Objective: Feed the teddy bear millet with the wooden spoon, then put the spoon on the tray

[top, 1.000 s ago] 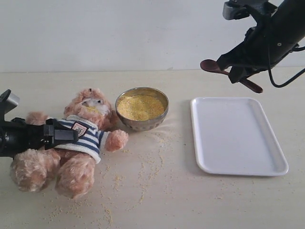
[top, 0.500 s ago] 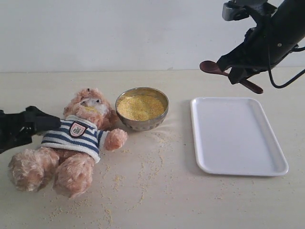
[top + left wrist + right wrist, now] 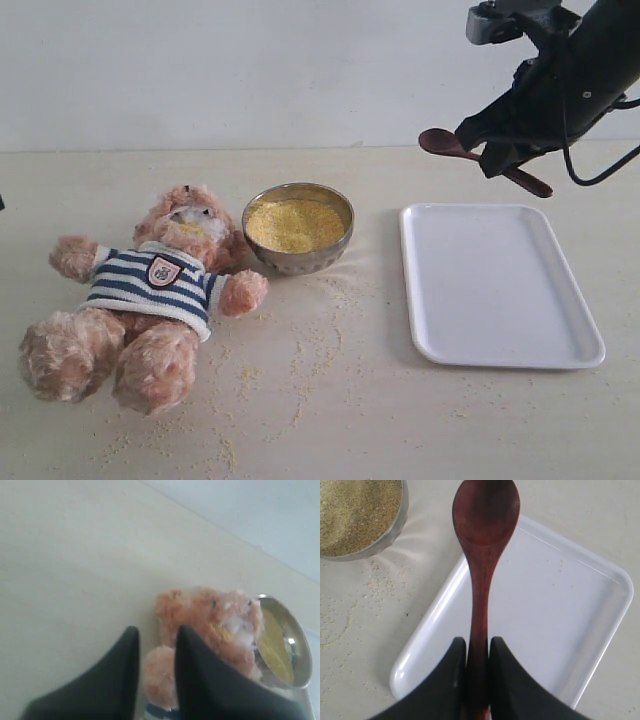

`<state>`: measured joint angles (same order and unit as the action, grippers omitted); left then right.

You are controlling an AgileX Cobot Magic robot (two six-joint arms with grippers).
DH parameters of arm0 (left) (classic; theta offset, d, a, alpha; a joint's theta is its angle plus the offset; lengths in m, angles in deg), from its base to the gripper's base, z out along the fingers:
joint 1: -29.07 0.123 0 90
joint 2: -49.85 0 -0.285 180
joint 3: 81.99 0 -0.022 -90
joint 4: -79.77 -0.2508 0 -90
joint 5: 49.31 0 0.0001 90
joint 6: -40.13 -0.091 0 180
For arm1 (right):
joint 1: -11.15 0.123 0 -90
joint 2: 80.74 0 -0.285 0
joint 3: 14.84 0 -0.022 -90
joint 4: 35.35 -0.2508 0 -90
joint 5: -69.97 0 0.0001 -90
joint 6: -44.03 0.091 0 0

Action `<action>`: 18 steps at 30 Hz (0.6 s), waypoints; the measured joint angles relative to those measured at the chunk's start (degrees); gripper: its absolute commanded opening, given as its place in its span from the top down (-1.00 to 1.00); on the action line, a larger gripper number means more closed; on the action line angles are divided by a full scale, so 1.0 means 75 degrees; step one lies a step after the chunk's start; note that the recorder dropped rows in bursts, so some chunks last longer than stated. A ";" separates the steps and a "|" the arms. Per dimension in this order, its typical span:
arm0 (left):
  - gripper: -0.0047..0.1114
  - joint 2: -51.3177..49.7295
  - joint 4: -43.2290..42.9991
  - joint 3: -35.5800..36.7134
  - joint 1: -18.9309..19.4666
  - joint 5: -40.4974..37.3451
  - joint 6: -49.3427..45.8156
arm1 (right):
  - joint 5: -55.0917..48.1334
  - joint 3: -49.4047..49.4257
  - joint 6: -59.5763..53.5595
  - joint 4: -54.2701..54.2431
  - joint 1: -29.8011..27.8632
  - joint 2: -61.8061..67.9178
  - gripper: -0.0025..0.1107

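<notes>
The teddy bear lies on its back at the table's left, head beside the metal bowl of millet. The white tray lies flat on the right. High over the tray's far edge, my right gripper is shut on the wooden spoon. Its handle is pinched between the fingers, and its empty oval bowl points toward the millet bowl. My left gripper is off the exterior view's left edge. Its fingers stand narrowly apart with nothing between them, the bear beyond.
Loose millet grains are scattered over the table between the bear, the bowl and the tray and toward the front edge. A pale wall runs behind the table.
My left arm has drawn back leftward off the bear's chest and out of the exterior view, and its fingers have come closer together. The right gripper and spoon have stayed put.
</notes>
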<state>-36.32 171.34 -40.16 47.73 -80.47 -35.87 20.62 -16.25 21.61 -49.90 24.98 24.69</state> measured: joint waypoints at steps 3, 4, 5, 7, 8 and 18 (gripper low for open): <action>0.83 0.0369 0.0400 0.0000 0.0000 0.0662 0.0133 | -0.0011 0.0000 0.0000 0.0000 0.0000 0.0000 0.96; 0.83 0.0478 0.0623 0.0000 0.0005 0.0882 0.0148 | -0.0011 0.0000 0.0000 0.0000 0.0000 0.0000 0.96; 0.83 0.0577 0.0756 0.0000 0.0005 0.1040 0.0160 | -0.0011 0.0000 0.0000 0.0000 0.0000 0.0000 0.96; 0.83 0.0765 0.0917 0.0000 0.0018 0.1333 0.0185 | -0.0011 0.0000 0.0000 0.0000 0.0000 0.0000 0.96; 0.83 0.0843 0.0953 0.0000 0.0018 0.1410 0.0197 | -0.0011 0.0000 0.0000 0.0000 0.0000 0.0000 0.96; 0.83 0.2769 0.1042 0.0013 0.0018 0.1533 -0.0175 | -0.0094 0.0000 0.0000 0.0000 0.0000 0.0000 0.96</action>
<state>-15.55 179.16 -40.06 47.86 -68.97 -37.18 19.91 -16.25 21.61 -49.90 24.98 24.69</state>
